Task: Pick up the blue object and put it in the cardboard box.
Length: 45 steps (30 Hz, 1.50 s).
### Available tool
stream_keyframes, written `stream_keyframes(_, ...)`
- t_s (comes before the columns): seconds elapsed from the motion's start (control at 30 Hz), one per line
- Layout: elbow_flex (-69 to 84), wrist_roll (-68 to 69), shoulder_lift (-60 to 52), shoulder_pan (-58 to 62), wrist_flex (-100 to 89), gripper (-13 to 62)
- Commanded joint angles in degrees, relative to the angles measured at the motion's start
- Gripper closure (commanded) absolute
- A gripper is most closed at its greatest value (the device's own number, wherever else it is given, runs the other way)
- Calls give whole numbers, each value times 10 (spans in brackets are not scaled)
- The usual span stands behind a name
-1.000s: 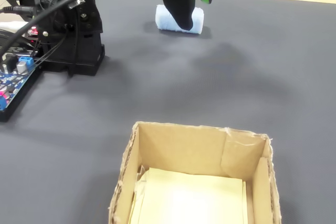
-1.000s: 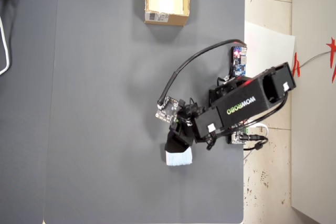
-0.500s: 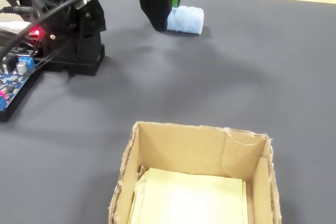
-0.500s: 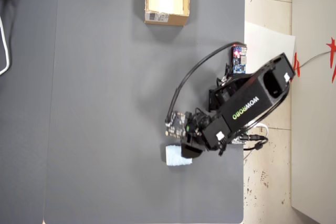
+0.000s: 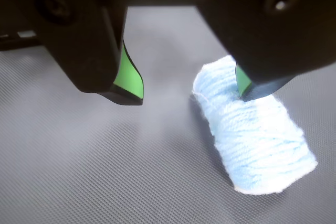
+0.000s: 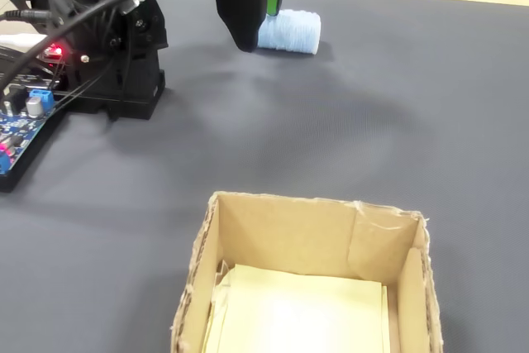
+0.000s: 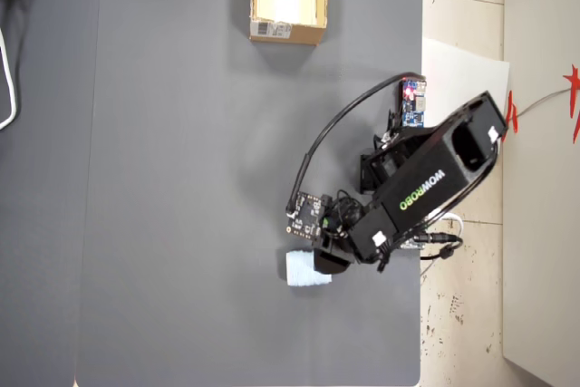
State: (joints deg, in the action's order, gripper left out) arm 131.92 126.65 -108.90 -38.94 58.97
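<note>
**Pale blue yarn block sitting right under the open gripper**

Fuzzy light-blue stuff, ribbed like wound yarn: that's the blue object point(image 5: 257, 140), lying flat on the dark grey mat point(image 5: 105, 171). In the wrist view the gripper point(image 5: 191, 90) hangs over it with jaws spread apart, green pads showing. One fingertip is over the block's near end, and I can't say if it touches; the other is off to the block's left above bare mat. So nothing is held. The cardboard box point(image 7: 288, 33) is well apart from the block, at the far end of the mat in the overhead view, label facing the block's side. The arm's base and a blue circuit board point(image 6: 21, 121) sit at the mat's right edge, between the box and the block.
</note>
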Motion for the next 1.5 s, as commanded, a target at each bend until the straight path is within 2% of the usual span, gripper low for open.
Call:
stream_keyframes(0.0, -4, -1, 4, 4, -25, 156)
stream_keyframes(0.47, 62, -11, 53, 18, -181, 157)
stream_keyframes(1.0, 18, -32, -22, 78, -142, 156)
stream_keyframes(1.47, -44, -32, -43, 45, -81, 159)
